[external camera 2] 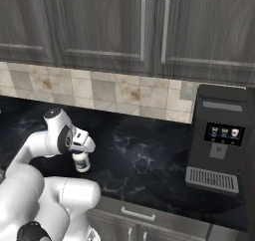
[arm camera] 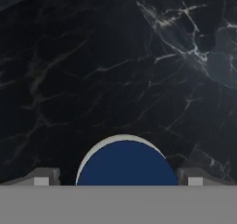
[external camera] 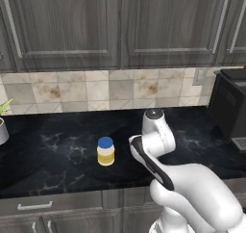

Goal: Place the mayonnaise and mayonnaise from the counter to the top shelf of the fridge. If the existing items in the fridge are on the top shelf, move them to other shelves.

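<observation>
Directly beneath the hand sat the slimmer mayonnaise jar [arm camera: 126,162], its navy lid between the fingers [arm camera: 42,176], which stood wide on either side, not yet closed. Grasping this jar seemed the step in hand: descend, then close. Left of that jar on the tabletop [external camera: 57,145] stood the blue-lidded jar [external camera: 105,151], well apart; the coffee machine [external camera 2: 221,145] stood far right, leaving open room.

Light is even and soft in your three views. The long black marble-veined counter [external camera: 57,150] reads dim, with a pale grey sheen at 2 o'clock in your hand view. The wide pale-yellow jar with a bright blue lid [external camera: 105,151] casts only a faint dark patch at its foot. Your base views look coarse and slightly blurred; the dark wood-grain cupboards [external camera 2: 99,26] show streaky texture.
</observation>
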Robot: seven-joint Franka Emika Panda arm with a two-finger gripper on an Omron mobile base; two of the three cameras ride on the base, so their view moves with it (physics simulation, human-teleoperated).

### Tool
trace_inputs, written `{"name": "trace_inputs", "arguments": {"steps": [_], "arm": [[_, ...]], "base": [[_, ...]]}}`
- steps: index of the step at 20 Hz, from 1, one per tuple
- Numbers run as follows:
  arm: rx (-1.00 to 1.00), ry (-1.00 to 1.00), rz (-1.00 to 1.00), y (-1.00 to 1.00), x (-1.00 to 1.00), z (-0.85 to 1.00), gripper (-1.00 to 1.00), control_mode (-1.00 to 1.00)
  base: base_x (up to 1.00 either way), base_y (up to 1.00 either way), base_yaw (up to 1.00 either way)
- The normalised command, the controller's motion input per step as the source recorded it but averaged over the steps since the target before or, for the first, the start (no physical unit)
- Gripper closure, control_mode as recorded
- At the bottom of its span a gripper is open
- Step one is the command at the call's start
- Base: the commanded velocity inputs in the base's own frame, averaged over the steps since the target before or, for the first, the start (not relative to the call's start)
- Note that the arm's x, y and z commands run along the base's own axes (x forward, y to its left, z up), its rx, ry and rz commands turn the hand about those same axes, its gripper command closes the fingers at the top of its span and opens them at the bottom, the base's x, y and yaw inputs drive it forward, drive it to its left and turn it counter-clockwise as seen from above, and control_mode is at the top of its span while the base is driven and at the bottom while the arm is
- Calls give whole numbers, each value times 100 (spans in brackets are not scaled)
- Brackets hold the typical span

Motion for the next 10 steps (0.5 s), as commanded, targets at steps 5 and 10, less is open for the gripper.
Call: {"name": "trace_inputs", "arguments": {"steps": [5,10], "arm": [[0,0,0,-3,-1,-42,-100,-100],[0,0,0,-19,-23,-41,100,-100]], "base": [[0,0,0],[0,0,0]]}}
